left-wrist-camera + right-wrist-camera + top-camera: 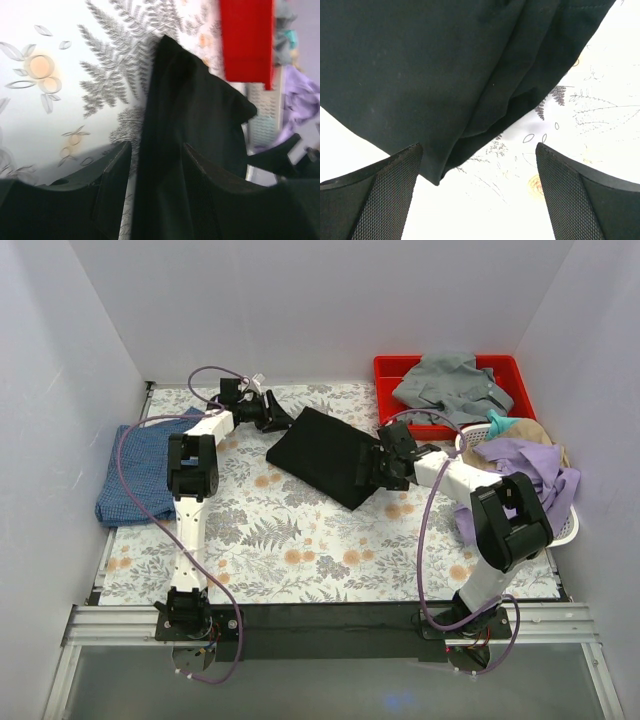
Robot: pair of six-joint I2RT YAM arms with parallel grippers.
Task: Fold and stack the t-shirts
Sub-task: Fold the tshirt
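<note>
Black t-shirt (pixel 325 455), folded, lay mid-tabletop (pixel 300 550), long axis running 10 to 4 o'clock. My left pincer (pixel 276 415) was at its 10 o'clock end; my right pincer (pixel 372 470), spread wide, faced the 4 o'clock end. Blue t-shirt (pixel 140 475) lay at 9 o'clock.

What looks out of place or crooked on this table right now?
The black t-shirt lies at a slant across the floral mat, one corner near the left tool. The blue t-shirt sits partly off the mat's left edge. Purple cloth spills over the white basket.
</note>
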